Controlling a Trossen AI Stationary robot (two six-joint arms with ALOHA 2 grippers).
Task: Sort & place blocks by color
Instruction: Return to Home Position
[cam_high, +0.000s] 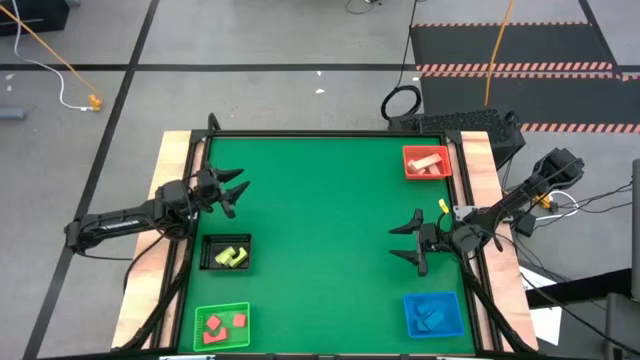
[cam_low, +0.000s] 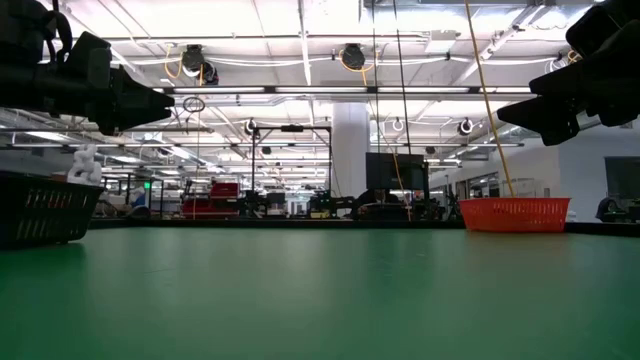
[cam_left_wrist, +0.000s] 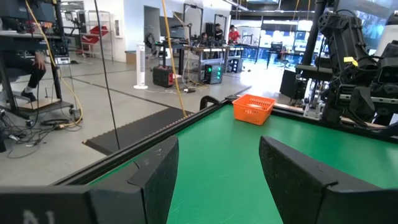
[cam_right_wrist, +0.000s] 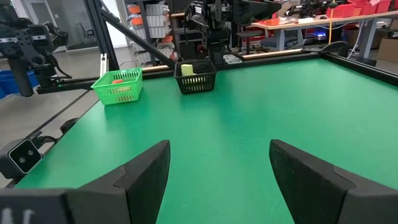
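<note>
The blocks lie sorted in four small baskets on the green table. Pale wood blocks (cam_high: 428, 161) rest in the red basket (cam_high: 409, 172) at the far right. Yellow blocks (cam_high: 231, 257) sit in the black basket (cam_high: 211, 243) at the left. Red blocks (cam_high: 226, 327) lie in the green basket (cam_high: 200, 312) at the near left. Blue blocks (cam_high: 432, 315) fill the blue basket (cam_high: 410, 300) at the near right. My left gripper (cam_high: 236, 194) hovers open over the table's left side. My right gripper (cam_high: 406, 244) hovers open over the right side. Neither has anything between its fingers.
The middle of the green table (cam_high: 320, 230) is bare felt between the baskets. Wooden borders (cam_high: 170, 160) run along the table's left and right sides. Cables and a dark mat (cam_high: 520, 50) lie on the floor beyond the far edge.
</note>
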